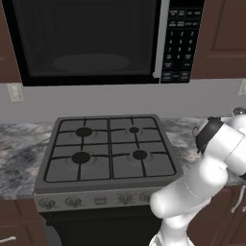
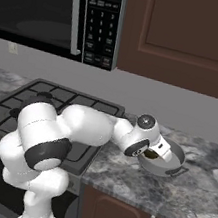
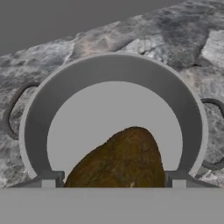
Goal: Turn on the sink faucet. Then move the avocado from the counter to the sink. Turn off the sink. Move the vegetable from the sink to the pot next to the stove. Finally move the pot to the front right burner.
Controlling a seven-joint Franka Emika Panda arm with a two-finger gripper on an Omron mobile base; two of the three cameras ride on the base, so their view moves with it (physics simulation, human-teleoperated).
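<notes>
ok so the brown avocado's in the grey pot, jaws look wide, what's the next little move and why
Probably lift the gripper straight up out of the round grey metal pot. The brown avocado already lies on the pot's floor between the open fingers, so nothing is left to place; clearing the rim lets the hand go for a loop handle next.

Light is even and diffuse across all three rendered views, with no single visible source. The microwave (image 1: 91, 41) door stays dark, carrying only a faint pale oval reflection. Beneath the pot (image 3: 113, 87) the marbled tabletop (image 2: 134, 179) shows almost no cast shadow. Everything looks slightly soft and low in resolution, edges a little jagged, without glare or edge distortion.
</notes>
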